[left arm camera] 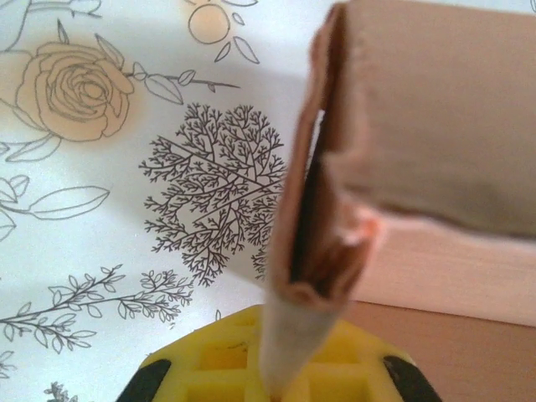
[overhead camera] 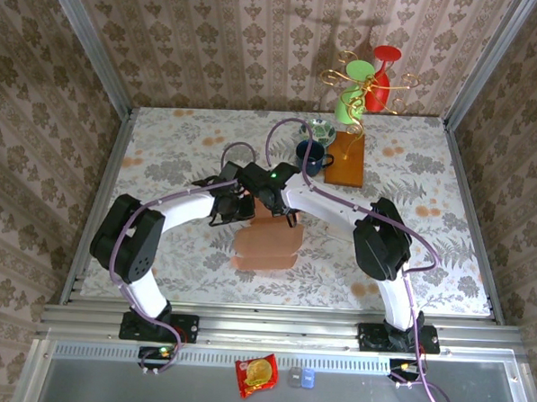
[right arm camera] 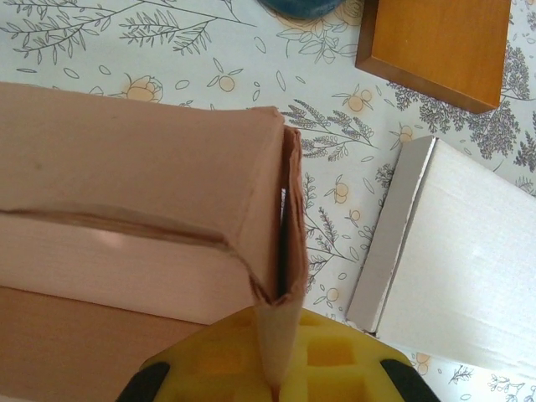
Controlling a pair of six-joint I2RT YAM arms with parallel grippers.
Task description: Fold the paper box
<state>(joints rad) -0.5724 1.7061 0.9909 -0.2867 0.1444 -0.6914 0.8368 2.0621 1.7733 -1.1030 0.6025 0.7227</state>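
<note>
The brown paper box lies flat-bottomed on the flowered table, with its far end raised where the two arms meet. My left gripper is shut on the box's folded left side wall, which rises doubled between the yellow pads. The box's top panel spreads to the right of it. My right gripper is shut on the right side wall, pinched as a thin doubled flap at its jaws. The box's panel stretches to the left there.
A blue cup and a wooden board stand just beyond the grippers, with a patterned bowl behind. A wire stand holds green and red cups. A white boxy surface is close on the right of the right gripper.
</note>
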